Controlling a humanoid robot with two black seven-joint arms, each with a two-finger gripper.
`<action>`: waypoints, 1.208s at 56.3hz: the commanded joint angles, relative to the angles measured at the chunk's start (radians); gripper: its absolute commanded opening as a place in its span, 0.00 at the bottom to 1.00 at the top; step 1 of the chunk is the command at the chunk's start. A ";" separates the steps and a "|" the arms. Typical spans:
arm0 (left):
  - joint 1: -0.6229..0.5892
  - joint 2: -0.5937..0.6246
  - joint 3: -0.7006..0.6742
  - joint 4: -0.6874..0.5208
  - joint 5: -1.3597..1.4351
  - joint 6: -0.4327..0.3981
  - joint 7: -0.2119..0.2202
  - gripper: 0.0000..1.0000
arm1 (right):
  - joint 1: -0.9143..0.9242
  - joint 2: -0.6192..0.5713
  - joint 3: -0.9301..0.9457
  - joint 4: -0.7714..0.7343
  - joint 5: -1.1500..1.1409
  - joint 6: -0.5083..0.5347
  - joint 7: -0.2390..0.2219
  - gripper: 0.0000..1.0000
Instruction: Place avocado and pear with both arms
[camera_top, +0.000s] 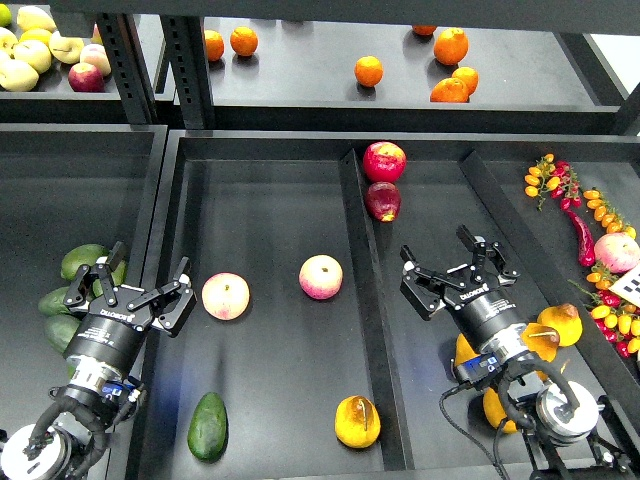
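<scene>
The dark green avocado (208, 426) lies near the front of the middle tray's left compartment. The yellow-orange pear (357, 421), with its reddish blotch, rests in the same compartment, front right, against the divider (368, 310). My left gripper (135, 290) hovers open and empty over the tray's left wall, up and to the left of the avocado. Over the compartment right of the divider, my right gripper (455, 268) is open and empty, above and to the right of the pear.
Two pink-yellow round fruits (226, 296) (320, 277) sit mid-compartment. A red apple (384, 160) and a dark red pointed fruit (383, 201) lie at the back. More avocados (80, 262) fill the left bin. Yellow-orange fruit (560, 323), chillies and small tomatoes lie right. Oranges (368, 70) sit on the upper shelf.
</scene>
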 joint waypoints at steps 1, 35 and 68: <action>-0.001 0.000 0.005 -0.001 0.001 -0.001 0.002 1.00 | 0.000 0.000 -0.009 0.002 0.001 0.000 0.000 1.00; -0.007 0.000 -0.017 0.005 -0.002 -0.114 0.023 1.00 | 0.000 0.000 -0.009 0.002 0.001 0.000 0.000 1.00; -0.010 0.000 -0.045 0.022 -0.038 -0.114 0.028 1.00 | 0.000 0.000 -0.009 0.008 0.001 0.000 0.000 1.00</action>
